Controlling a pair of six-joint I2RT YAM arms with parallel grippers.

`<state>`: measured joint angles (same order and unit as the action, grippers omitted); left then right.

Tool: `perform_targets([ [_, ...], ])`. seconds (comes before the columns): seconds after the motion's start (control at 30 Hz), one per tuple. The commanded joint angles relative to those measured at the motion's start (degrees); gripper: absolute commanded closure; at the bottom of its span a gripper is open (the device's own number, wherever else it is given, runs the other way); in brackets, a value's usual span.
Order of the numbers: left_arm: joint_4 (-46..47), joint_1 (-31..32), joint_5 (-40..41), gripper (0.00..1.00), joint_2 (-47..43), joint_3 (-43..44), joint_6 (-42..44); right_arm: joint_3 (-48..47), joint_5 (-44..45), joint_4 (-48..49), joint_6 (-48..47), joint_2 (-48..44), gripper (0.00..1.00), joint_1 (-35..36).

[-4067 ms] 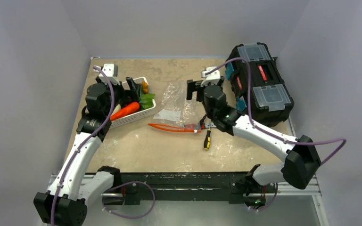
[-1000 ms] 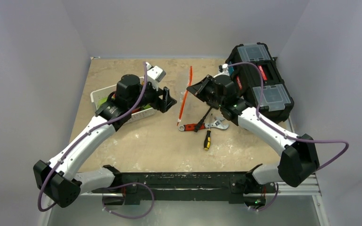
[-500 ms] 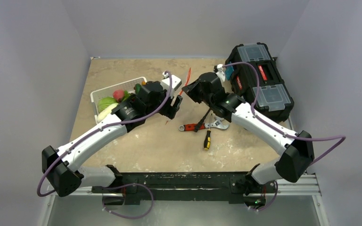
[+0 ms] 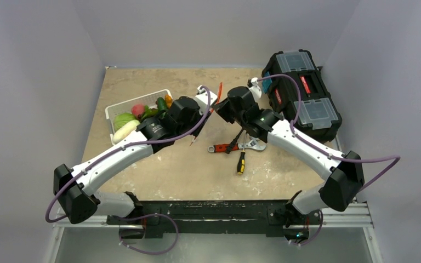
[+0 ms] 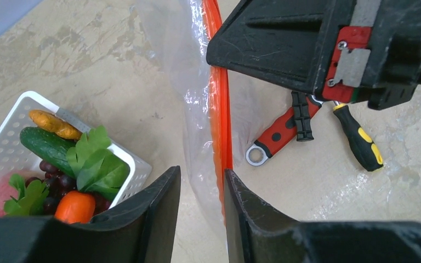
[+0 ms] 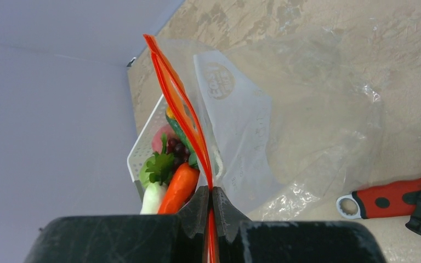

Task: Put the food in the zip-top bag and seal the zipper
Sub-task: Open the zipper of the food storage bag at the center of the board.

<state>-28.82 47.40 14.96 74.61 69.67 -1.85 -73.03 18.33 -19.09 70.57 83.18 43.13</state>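
The zip-top bag point(image 6: 285, 109) hangs off the table, clear and crinkly. My right gripper point(image 6: 211, 192) is shut on its red-orange zipper point(image 6: 181, 104). My left gripper point(image 5: 202, 175) is open, its fingers straddling the lower part of the zipper point(image 5: 219, 109). The strip lies against the right finger, with a gap on the other side. The food sits in the white basket point(image 5: 137, 164): carrot point(image 5: 75, 205), cucumber point(image 5: 46, 147), leafy greens point(image 5: 96, 164), grapes point(image 5: 55, 170) and a small orange piece point(image 5: 52, 123). From above, both grippers meet mid-table by the zipper point(image 4: 217, 92).
A red-handled wrench point(image 4: 230, 147) and a yellow-and-black screwdriver point(image 4: 241, 163) lie just right of the bag. A black toolbox point(image 4: 301, 96) stands at the back right. The basket point(image 4: 115, 109) is at the left, close behind my left forearm.
My left arm has swung right from the basket to the hanging bag, and its jaws have narrowed around the zipper. My right gripper has shut on the zipper and moved a little sideways.
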Motion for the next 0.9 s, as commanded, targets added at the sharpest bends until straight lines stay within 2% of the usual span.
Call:
perform_targets([
  [0.0, -0.45, 0.16, -2.28, 0.66, 1.42, 3.32, 0.17, -1.32, -1.21, 3.16, -3.04, -0.99, 1.00, 0.28],
  [0.07, -1.45, 0.18, -3.39, 0.63, 2.81, 4.21, 0.09, -0.88, -2.34, 4.22, -3.98, -1.16, 1.00, 0.28],
  [0.13, -2.29, 0.15, -4.84, 0.70, 3.81, 4.95, -0.09, -0.32, -3.15, 5.35, -4.95, -1.42, 1.00, 0.26],
  [0.27, -2.64, 0.11, -4.58, 0.98, 4.50, 5.22, -0.51, 0.92, -4.35, 7.28, -8.11, -2.85, 1.00, 0.23],
  [0.4, -1.51, 0.06, -3.70, 1.00, 3.87, 4.27, -0.53, 3.73, -6.10, 10.71, -11.81, -5.61, 1.00, 0.23],
  [0.6, 1.73, 0.01, -3.61, 1.00, 1.31, 1.46, -1.40, 7.27, -5.77, 12.51, -23.25, -10.05, 0.51, -1.11],
  [0.7, 2.46, -0.01, -2.65, 1.00, 0.40, 0.88, -1.85, 9.07, -5.70, 12.43, -27.60, -12.35, 0.44, -1.13],
  [0.87, 3.50, 0.06, -1.90, 1.00, -1.30, 0.11, -3.37, 11.65, -7.23, 12.55, -30.19, -13.33, 0.46, -0.98],
])
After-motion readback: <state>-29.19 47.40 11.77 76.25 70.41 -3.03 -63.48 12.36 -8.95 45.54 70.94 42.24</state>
